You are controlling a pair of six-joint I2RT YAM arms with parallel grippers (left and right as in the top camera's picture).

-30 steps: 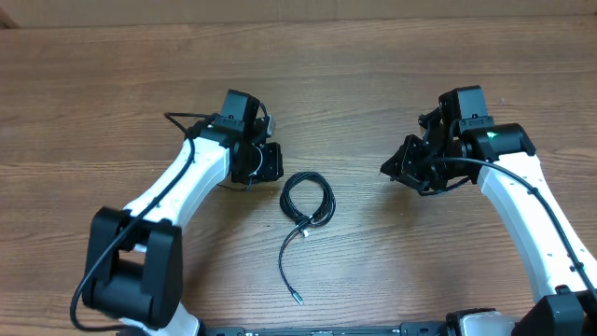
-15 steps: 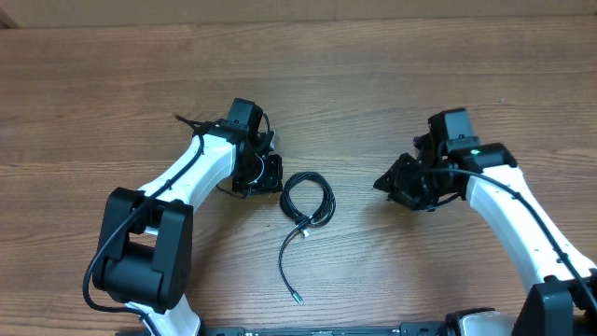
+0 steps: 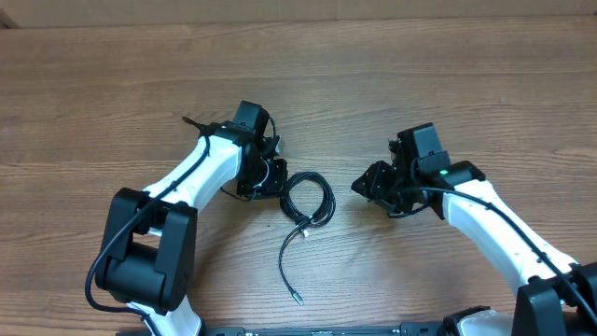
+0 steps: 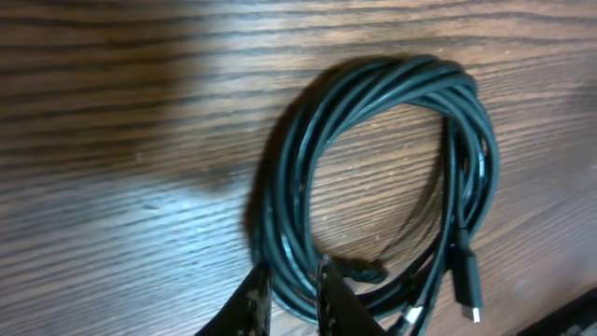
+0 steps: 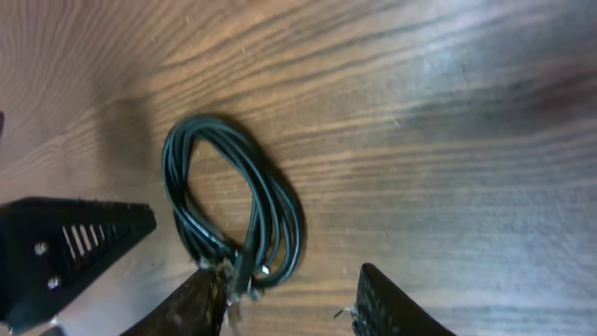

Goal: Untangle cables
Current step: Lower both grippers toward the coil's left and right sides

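Converging arms: the right one has moved inward over the last second, and the cables (image 3: 308,198) now lie between them, mid-table.
Left side: the left gripper (image 4: 289,297) has slid nearer, and its tips sit at the left rim of the coil. The fingers are almost clenched, with only a slit between them; whether a strand is nipped there cannot be told.
Right side: the right gripper (image 5: 294,299) has travelled left toward the coil and spread its fingers. It is released, with nothing between them, and is not touching the coil's right rim.
Coil: unmoved. The loops are stacked in a loose ring, and one tail runs toward the near edge to a plug end (image 3: 297,300).
Surface: the wooden table (image 3: 448,75) is bare around the coil.
Meaning: the approach looks nearly finished and no loop is pulled free yet. Probably one claw anchors the ring while the other draws a strand out.
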